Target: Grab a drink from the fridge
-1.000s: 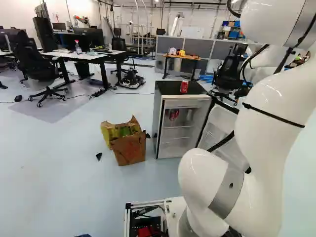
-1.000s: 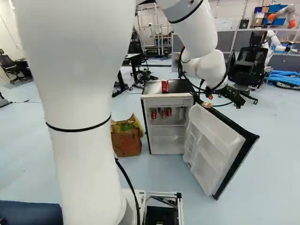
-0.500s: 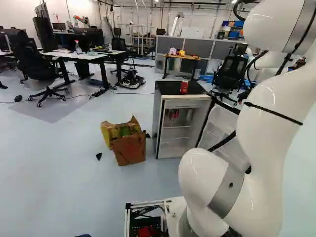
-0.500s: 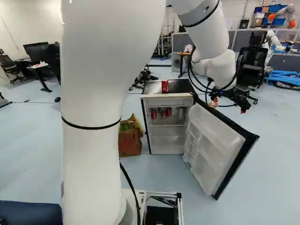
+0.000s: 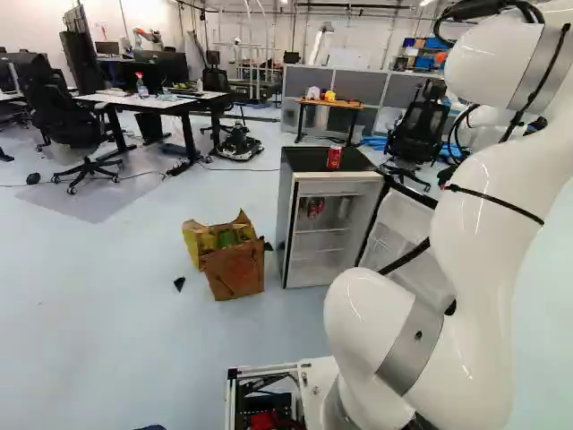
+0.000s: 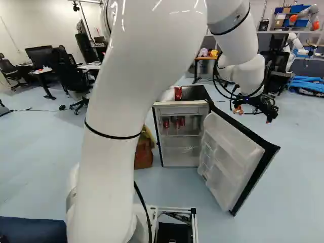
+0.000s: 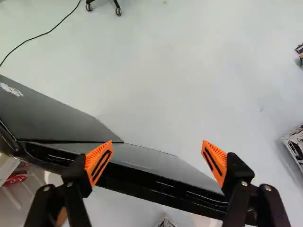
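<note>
Evidently at the approach stage: the black gripper [image 7: 157,146] is wide, nothing between its orange pads [image 7: 215,161]. It hangs above the outer side of the fridge door [image 6: 238,159]; in the wrist view the door's dark edge runs low across the gap. Contact with the door cannot be confirmed.

Door stands swung well out, which bares the compartment of the mini fridge [image 5: 288,224]. The gripper's post outside the door probably suits clearing it, not yet reaching in. Open fingers would suit a can.

Contents: red cans [image 6: 166,123] on the upper shelf [image 6: 179,135], towards its left side and middle in the right base view; translucent drawer [image 6: 180,156] below, contents unclear. These are presumably the task's drinks. A further red soda can [image 5: 334,157] stands upright on the fridge top [image 6: 195,92], near its front edge; likely not the target, being outside. Brown paper bag [image 5: 235,273] beside the fridge holds green and yellow matter, not identifiable.

Next, in my judgement: carry the gripper round the door's free edge, level it at the shelf. Risks: snagging the door, toppling a neighbouring can.
</note>
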You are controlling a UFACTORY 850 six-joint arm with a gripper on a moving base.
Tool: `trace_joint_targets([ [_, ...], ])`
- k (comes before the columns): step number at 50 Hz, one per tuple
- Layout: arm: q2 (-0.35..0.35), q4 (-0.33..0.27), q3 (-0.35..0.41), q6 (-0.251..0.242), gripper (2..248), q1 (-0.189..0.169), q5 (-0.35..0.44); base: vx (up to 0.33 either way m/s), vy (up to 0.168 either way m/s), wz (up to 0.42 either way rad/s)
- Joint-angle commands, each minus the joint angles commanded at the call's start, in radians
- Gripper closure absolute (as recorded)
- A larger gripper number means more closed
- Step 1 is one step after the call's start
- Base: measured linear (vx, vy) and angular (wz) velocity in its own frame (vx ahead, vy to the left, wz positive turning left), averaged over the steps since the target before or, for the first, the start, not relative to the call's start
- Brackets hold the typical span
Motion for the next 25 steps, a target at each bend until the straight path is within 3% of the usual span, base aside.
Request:
trace_joint_targets([
  [25,-0.118,0.036,-0.162,0.0,3,-0.012,-0.107,0.0,0.0,0.0],
])
